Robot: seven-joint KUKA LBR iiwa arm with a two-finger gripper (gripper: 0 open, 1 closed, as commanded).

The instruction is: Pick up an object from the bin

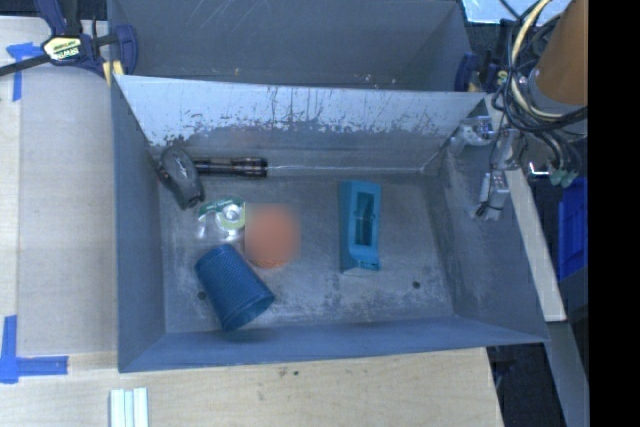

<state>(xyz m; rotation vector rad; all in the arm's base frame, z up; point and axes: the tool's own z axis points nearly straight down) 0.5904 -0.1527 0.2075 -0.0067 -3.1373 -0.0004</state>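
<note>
Blue plastic, moulded into an oblong block with a recessed slot (360, 226), lies flat on the bin floor as the nearest thing to the pincer (487, 207), which hangs over the sloping side wall of the grey metal bin (300, 115). The pincer carries nothing, and whether it is apart or together cannot be told. The pick appears to be at its opening step; a next move would call for travel inward over the floor and a descent. Beyond the block, farther from the pincer, rest a smooth orange ball (270, 235), a ribbed blue cup on its side (232, 288), a crinkled shiny wrapper (222, 215), a slim black rod (230, 167) and a dark grey stubby tool (181, 177).
</note>
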